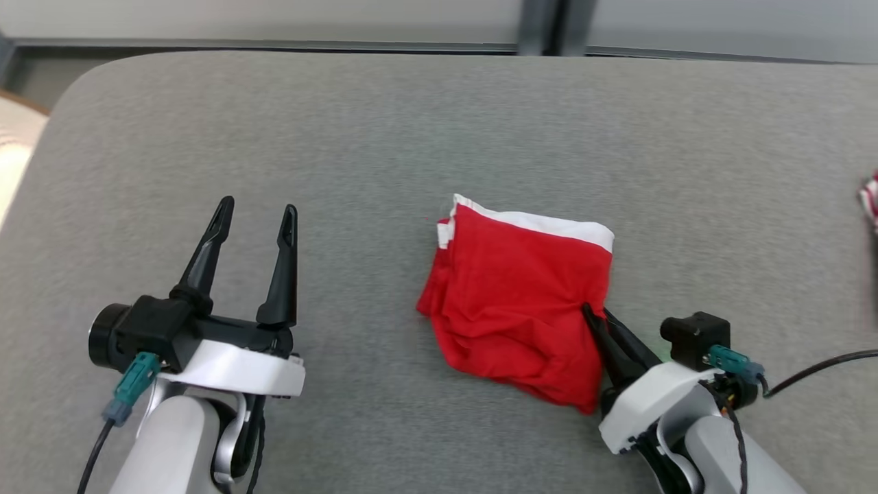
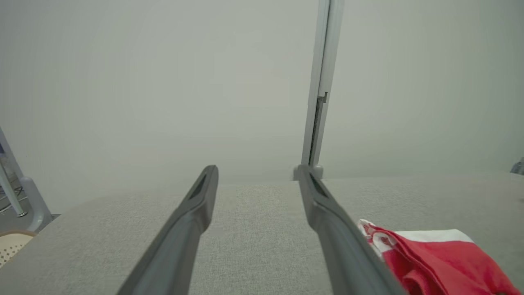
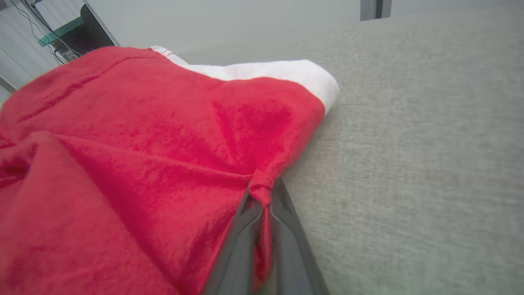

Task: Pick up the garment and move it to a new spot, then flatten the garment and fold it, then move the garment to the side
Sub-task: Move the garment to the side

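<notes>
Garment [image 1: 521,302]: red, folded into a rough square, white band along the far edge. Lies on the grey fabric-covered table [image 1: 411,137], right of the middle and toward the near side. Flat-ish toward the far edge, creased and bunched toward the near right corner. Layered white edges peeking out at the far left corner. No readable print or tag on the visible side.

Right gripper [image 1: 595,312]: low at the garment's right edge, a little up from the near right corner. Jaws closed tight on a small pinch of red cloth. Seen from the right wrist, garment [image 3: 123,164] spreading left from right gripper [image 3: 262,192], with wrinkles fanning out of the pinch and bare table [image 3: 409,143] to the right. Dark screen [image 3: 90,28] and cables beyond the table, too blurred to read.

Left gripper [image 1: 257,206]: at the near left, well apart from the garment, above the table. Jaws spread wide, holding nothing. Seen from the left wrist, left gripper [image 2: 257,169] pointing across the table [image 2: 254,229] toward a grey post [image 2: 321,82], garment [image 2: 442,262] off to the right.

Teal connector [image 1: 134,384] on the left wrist, black cable [image 1: 823,367] trailing right from the right wrist. Red-and-white striped item [image 1: 870,199] at the far right edge, cut off, kind unclear.
</notes>
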Controlling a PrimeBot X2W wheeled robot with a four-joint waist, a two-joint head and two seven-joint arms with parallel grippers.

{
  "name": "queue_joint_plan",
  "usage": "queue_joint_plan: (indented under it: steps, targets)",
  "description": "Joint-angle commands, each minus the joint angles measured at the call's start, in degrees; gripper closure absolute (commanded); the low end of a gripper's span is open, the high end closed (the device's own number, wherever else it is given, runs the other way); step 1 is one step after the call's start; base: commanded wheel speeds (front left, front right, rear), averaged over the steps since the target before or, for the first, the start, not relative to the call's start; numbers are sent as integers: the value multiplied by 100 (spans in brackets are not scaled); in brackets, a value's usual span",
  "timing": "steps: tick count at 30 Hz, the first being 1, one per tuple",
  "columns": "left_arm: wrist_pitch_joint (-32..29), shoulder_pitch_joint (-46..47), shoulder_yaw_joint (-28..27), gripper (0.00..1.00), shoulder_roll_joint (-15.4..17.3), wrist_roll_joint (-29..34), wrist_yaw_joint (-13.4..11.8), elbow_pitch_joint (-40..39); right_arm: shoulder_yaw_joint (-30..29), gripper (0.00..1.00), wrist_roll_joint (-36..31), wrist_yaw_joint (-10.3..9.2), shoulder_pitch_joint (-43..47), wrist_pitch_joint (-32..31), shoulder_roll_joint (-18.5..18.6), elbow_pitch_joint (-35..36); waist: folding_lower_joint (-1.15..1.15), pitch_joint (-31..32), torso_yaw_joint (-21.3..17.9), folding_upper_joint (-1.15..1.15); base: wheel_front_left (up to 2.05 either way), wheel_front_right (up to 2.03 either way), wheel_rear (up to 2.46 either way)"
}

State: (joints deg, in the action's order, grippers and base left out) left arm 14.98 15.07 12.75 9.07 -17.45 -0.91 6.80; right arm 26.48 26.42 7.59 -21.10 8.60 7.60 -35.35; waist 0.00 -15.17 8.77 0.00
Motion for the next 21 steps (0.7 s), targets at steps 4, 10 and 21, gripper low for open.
queue_joint_plan:
  steps: [4,10,21]
  targets:
    - [-58,-98,38,0,151,105,7,-226,86,100,-6,-19,329,33,481,151,0,67,-995,0,0,0,0]
    - [-238,-139,97,0,241,141,-19,-539,99,100,-1,-17,470,-65,1122,650,0,19,-1850,0,0,0,0]
    - [-466,329,270,0,308,259,45,-920,91,100,-95,-16,-670,-423,2653,1449,0,-679,-2114,0,0,0,0]
